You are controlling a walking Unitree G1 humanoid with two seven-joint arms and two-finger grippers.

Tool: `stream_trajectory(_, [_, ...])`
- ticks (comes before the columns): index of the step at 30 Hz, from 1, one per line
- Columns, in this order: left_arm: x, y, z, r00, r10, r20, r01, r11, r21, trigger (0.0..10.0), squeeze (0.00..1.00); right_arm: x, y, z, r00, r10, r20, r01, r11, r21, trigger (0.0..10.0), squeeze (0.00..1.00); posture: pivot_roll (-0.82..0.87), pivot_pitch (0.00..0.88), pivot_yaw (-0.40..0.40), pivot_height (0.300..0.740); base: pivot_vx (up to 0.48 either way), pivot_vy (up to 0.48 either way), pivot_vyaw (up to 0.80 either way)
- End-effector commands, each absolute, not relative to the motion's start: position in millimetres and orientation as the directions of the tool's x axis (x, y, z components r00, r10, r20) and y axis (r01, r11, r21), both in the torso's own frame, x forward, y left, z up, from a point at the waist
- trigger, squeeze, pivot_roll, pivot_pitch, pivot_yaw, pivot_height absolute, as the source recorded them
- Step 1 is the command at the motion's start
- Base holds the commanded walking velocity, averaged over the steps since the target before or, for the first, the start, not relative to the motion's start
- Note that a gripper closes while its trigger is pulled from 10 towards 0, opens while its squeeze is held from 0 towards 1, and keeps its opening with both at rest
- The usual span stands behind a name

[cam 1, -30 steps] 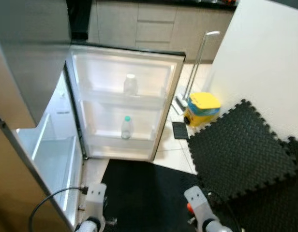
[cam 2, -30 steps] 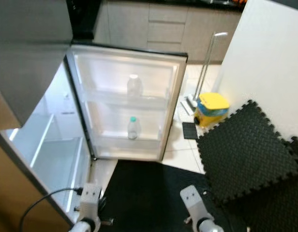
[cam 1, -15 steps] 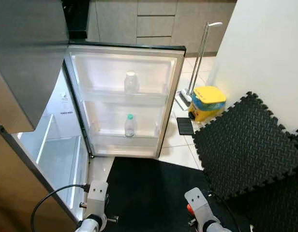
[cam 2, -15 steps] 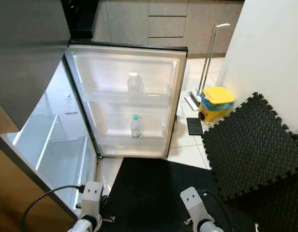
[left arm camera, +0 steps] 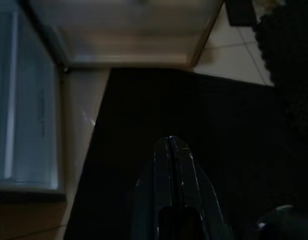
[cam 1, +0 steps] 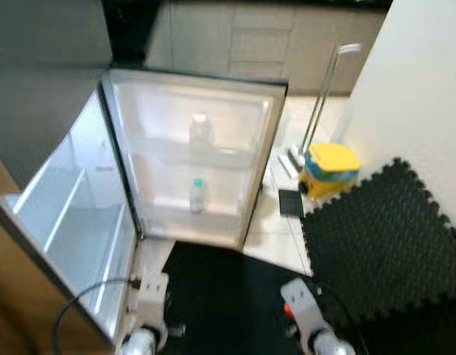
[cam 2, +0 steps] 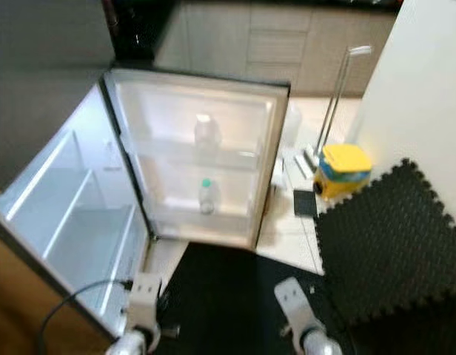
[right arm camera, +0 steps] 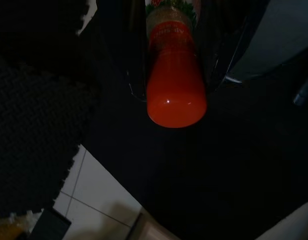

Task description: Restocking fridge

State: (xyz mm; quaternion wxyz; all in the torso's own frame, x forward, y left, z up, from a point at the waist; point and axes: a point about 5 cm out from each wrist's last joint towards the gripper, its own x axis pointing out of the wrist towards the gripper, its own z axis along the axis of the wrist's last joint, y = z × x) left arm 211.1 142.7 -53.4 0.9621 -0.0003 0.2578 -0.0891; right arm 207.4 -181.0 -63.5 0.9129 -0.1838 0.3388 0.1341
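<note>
The fridge (cam 1: 72,222) stands open on my left, its door (cam 1: 195,159) swung wide toward me. A clear bottle (cam 1: 200,129) sits on the upper door shelf, and a bottle with a teal cap (cam 1: 196,196) on the lower one. Both arms hang low at the bottom edge of the head views: left arm (cam 1: 150,292), right arm (cam 1: 302,307). In the right wrist view my right gripper (right arm camera: 175,97) is shut on an orange drink bottle (right arm camera: 175,85) over the dark floor mat. My left gripper (left arm camera: 171,145) has its fingers pressed together with nothing in them.
A yellow mop bucket (cam 1: 330,168) and its upright handle (cam 1: 324,89) stand right of the door. Black foam mats (cam 1: 383,237) lean against a white wall (cam 1: 420,111) on the right. A black floor mat (cam 1: 228,288) lies under me. Cabinets (cam 1: 265,44) line the back.
The whole picture has shifted and blurred, so the camera moved; more of the fridge interior shows now. Both arms hang as before.
</note>
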Motion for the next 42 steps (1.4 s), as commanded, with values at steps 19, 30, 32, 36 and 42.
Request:
stream_trajectory(19, [208.1, 147.6, -58.1, 0.830, -0.143, -0.538, 0.148, 0.988, -0.034, 10.0, 0.00, 204.6, -183.7, -65.1, 0.731, 0.103, -0.674, -0.360, 0.898, -0.254, 10.0, 0.00, -0.16, 0.081, -0.019, 0.740, 0.000, -0.042, 0.00])
stream_trajectory(30, [211.4, 146.1, -55.9, 0.833, -0.162, -0.528, 0.160, 0.986, -0.051, 10.0, 0.00, 204.5, -184.0, -65.2, 0.731, 0.101, -0.674, -0.360, 0.897, -0.256, 10.0, 0.00, -0.16, 0.076, -0.019, 0.740, 0.305, 0.000, 0.00])
stream_trajectory(32, [212.0, 145.3, -55.6, 0.835, -0.161, -0.527, 0.158, 0.986, -0.052, 10.0, 0.00, 204.4, -184.2, -65.1, 0.732, 0.100, -0.674, -0.359, 0.897, -0.257, 10.0, 0.00, -0.16, 0.076, -0.020, 0.740, 0.480, 0.000, 0.00])
stream_trajectory(36, [212.4, 144.3, -55.3, 0.835, -0.164, -0.525, 0.158, 0.986, -0.056, 10.0, 0.00, 204.3, -184.5, -65.1, 0.733, 0.099, -0.673, -0.359, 0.897, -0.258, 10.0, 0.00, -0.16, 0.077, -0.020, 0.740, 0.480, 0.000, 0.00])
stream_trajectory(42, [212.0, 144.2, -55.3, 0.835, -0.168, -0.524, 0.161, 0.985, -0.058, 10.0, 0.00, 204.5, -184.4, -65.0, 0.733, 0.099, -0.672, -0.358, 0.897, -0.258, 10.0, 0.00, -0.16, 0.080, -0.018, 0.740, 0.408, 0.000, 0.00])
